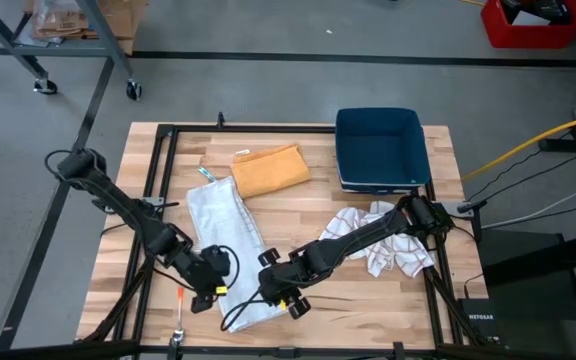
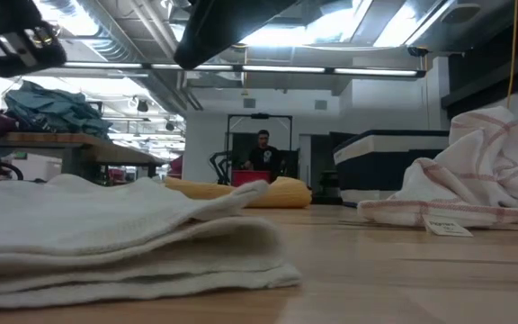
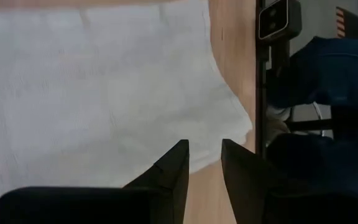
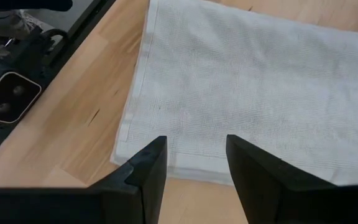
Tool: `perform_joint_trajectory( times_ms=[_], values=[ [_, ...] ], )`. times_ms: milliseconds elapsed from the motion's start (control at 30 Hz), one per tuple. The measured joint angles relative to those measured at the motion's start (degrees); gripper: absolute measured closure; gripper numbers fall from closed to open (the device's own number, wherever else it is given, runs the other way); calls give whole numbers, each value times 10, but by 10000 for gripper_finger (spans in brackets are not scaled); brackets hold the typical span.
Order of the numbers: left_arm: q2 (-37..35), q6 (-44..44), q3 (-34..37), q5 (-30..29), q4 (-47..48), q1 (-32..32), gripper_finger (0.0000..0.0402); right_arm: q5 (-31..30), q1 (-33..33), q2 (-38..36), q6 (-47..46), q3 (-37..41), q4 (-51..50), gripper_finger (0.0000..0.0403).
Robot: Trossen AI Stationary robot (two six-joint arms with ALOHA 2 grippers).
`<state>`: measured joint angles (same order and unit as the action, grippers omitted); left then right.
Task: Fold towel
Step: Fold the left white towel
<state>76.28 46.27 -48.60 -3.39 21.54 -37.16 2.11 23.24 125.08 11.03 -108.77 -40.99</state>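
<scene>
A pale grey towel (image 1: 224, 238) lies folded into a long strip on the wooden table, running from far left to the near edge; in the low view its layers (image 2: 124, 236) lie stacked flat. My left gripper (image 1: 211, 283) hovers at its left side near the near end, open (image 3: 205, 163), with nothing between its fingers. My right gripper (image 1: 286, 297) hovers at the strip's right side, open (image 4: 195, 155), above the hemmed end (image 4: 185, 165) of the towel (image 4: 260, 93). In the left wrist view the towel (image 3: 92, 87) fills the space beyond the fingers.
An orange cloth (image 1: 269, 170) lies folded at the far middle. A dark blue bin (image 1: 380, 148) stands at the far right. A crumpled white cloth with red stripes (image 1: 393, 245) lies at the right under the right arm. Black frame rails (image 1: 161, 170) line the table's left side.
</scene>
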Motion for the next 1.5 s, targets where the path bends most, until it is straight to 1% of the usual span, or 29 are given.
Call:
perform_joint_trajectory(
  times_ms=[100,233,400,567,700,833,1033,1167,1233,1300,1500],
  values=[
    [5,-29,0,-2,-11,5,315,0,0,0,0,0,1,233],
    [16,-28,0,-2,-17,14,315,0,0,0,0,0,2,233],
    [34,-62,0,-4,-17,16,315,0,0,0,0,0,2,233],
    [56,-62,0,2,-16,16,315,0,0,0,0,0,1,233],
    [70,-62,0,19,-18,16,315,0,0,0,0,0,1,233],
    [72,-65,0,20,-44,16,315,0,0,0,0,0,1,233],
    [72,-100,0,15,-45,17,315,0,0,0,0,0,1,233],
    [72,-107,0,-9,-45,18,314,0,0,0,0,0,1,233],
    [72,-104,0,-10,-43,24,304,0,0,0,0,0,1,233],
    [72,-103,0,-11,-41,31,284,0,0,0,0,0,1,233],
    [72,-103,0,-11,-42,53,203,0,0,-1,0,0,1,233]
  ],
)
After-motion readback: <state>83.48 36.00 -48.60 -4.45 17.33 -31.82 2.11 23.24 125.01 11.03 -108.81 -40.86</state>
